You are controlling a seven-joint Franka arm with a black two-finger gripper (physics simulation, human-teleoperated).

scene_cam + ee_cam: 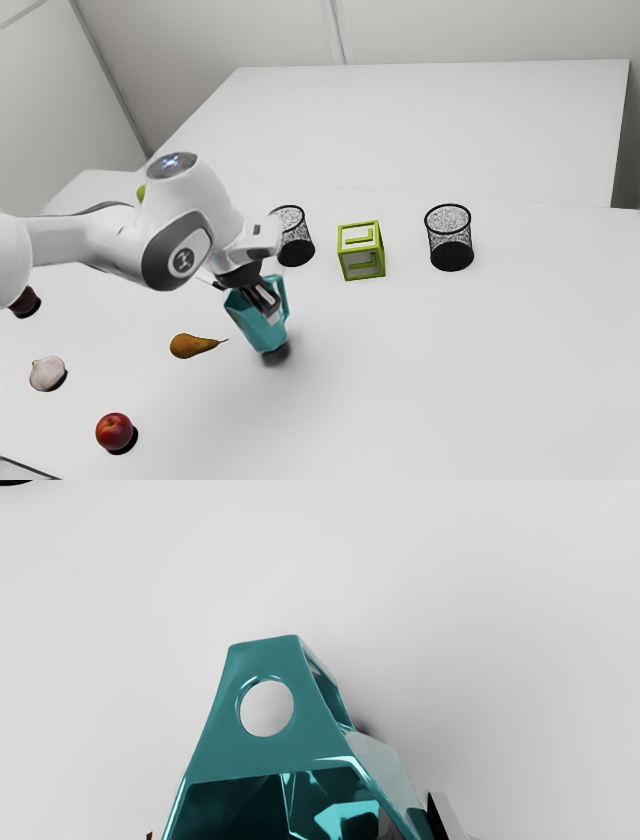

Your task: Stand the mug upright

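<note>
Holds the teal mug (259,331) tilted, mouth upward, gripped in the pincer (269,308); seems just clear of the table (450,370). Is mid-righting: needs levelling, gentle lowering, then release.

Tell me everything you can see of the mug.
The mug is glossy teal, perhaps glazed or plastic, with flat, angular sides and an open mouth. Its handle has a flat top pierced by a round hole. It is tilted, mouth toward the exterior view's left, base lower, and the claw is shut on it. The pear lies nearby, apart from it.
</note>
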